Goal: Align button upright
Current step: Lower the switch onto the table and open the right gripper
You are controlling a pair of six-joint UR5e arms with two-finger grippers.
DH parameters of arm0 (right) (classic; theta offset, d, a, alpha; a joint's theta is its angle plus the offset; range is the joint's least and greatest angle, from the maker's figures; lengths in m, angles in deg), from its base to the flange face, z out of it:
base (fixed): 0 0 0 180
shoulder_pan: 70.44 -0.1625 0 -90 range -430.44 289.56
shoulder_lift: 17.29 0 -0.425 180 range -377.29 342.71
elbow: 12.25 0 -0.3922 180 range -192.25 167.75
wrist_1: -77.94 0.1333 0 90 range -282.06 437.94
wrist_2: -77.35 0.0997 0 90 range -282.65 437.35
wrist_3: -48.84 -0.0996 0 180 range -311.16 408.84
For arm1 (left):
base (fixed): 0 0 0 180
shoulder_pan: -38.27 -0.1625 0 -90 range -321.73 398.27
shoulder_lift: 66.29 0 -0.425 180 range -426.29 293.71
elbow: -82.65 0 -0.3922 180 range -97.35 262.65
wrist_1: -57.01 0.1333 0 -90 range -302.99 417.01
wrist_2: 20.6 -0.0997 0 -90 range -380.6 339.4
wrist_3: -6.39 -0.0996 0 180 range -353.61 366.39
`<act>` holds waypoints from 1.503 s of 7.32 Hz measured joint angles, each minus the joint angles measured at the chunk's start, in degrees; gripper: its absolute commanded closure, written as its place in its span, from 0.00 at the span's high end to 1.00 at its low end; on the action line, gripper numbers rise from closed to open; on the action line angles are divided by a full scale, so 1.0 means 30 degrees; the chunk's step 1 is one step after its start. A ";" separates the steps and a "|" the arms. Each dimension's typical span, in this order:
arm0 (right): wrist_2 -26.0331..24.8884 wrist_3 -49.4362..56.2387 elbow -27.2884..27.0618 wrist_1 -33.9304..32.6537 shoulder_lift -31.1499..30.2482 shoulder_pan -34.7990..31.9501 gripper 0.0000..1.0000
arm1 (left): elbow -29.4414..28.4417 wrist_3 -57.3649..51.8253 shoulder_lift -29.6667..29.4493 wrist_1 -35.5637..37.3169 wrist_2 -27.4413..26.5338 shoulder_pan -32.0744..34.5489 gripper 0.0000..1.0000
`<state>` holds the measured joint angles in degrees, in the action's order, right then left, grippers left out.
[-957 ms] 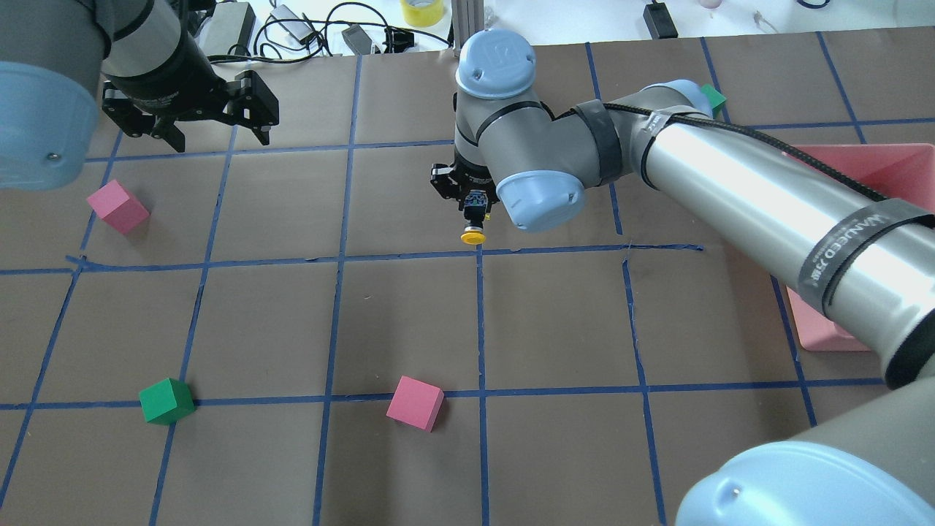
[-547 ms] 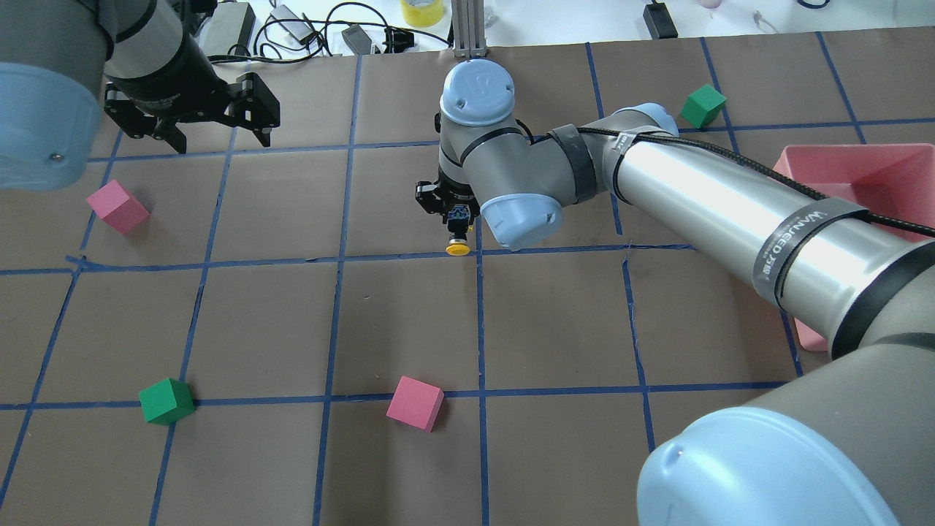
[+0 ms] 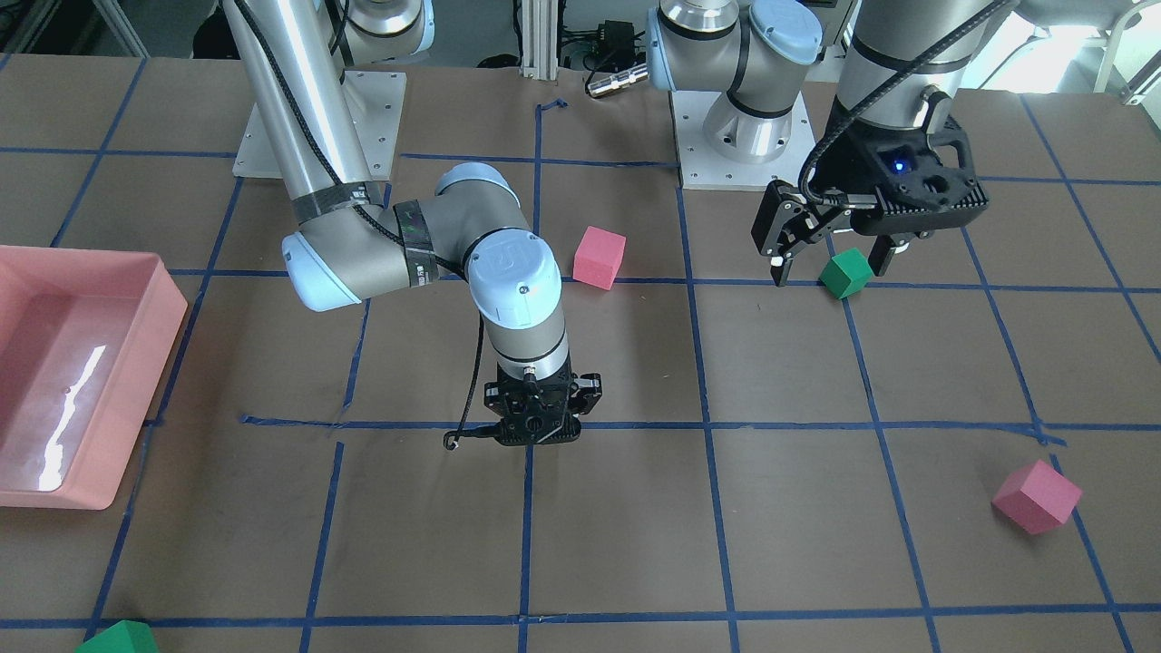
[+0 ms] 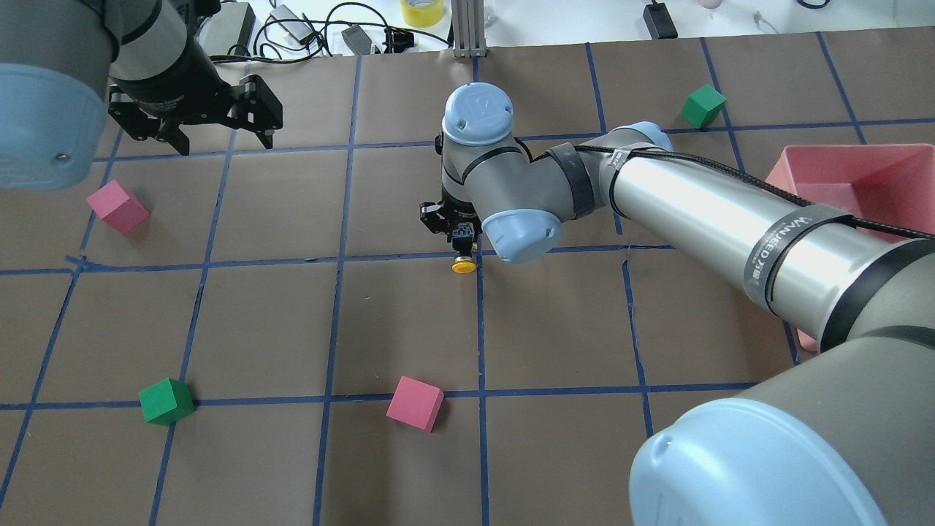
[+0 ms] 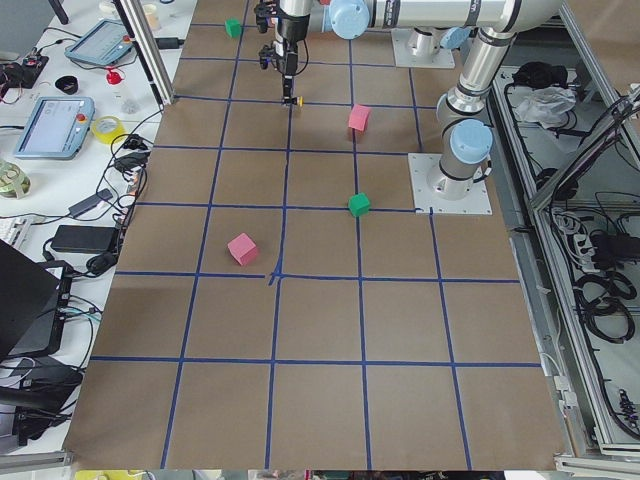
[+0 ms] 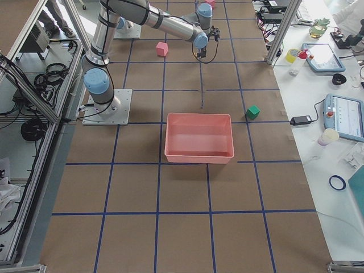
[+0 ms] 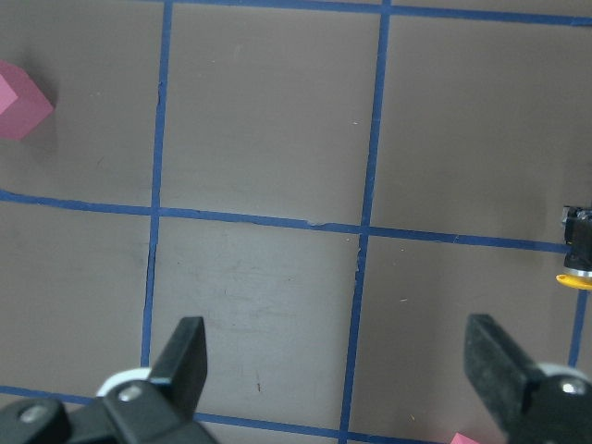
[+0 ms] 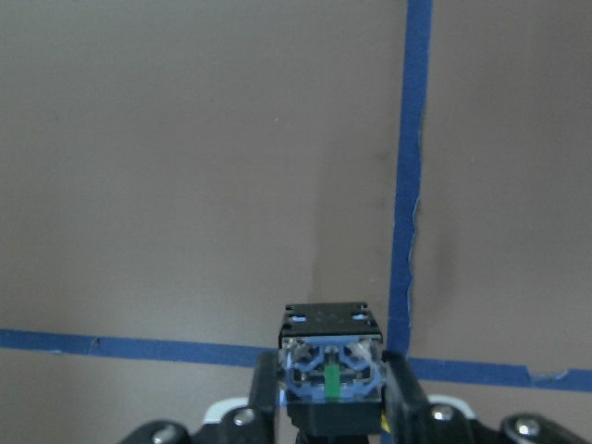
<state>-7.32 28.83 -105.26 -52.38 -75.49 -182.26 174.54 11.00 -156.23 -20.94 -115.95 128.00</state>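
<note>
My right gripper (image 4: 462,247) points down at the table's middle and is shut on the button (image 4: 462,264). The yellow cap sticks out sideways from the fingers, towards the robot's side, close to a blue tape crossing. The right wrist view shows the button's base block (image 8: 330,356) end-on between the fingers. The front-facing view shows the right gripper (image 3: 533,428), with the button hidden under it. The left wrist view catches the button (image 7: 575,268) at its right edge. My left gripper (image 4: 223,141) is open and empty at the far left, also seen in its wrist view (image 7: 340,361).
Pink foam cubes lie at the left (image 4: 117,207) and front middle (image 4: 415,403). Green cubes lie at the front left (image 4: 166,401) and far right (image 4: 703,105). A pink tray (image 4: 862,175) stands at the right. Cables and gear lie along the far edge.
My right gripper has moved slightly left and towards the robot's side with the button, which now sits lower, by the tape crossing. The left gripper has barely moved.
</note>
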 measured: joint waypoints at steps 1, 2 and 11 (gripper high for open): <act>0.0007 -0.0002 -0.0042 0.0005 0.0012 -0.0006 0.02 | 0.0007 -0.0024 0.0027 -0.0005 -0.0002 0.0037 1.00; 0.0009 -0.0008 -0.0065 0.0002 0.0024 -0.0006 0.09 | 0.0012 -0.0034 0.0050 -0.0012 -0.0003 0.0050 1.00; -0.0021 0.0269 -0.0092 -0.0010 -0.0440 0.0016 1.00 | 0.0642 0.0046 0.0230 0.0021 -0.0004 0.0171 1.00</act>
<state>-7.38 29.64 -105.54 -52.41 -76.81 -182.21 176.47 11.14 -155.54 -20.88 -115.96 128.51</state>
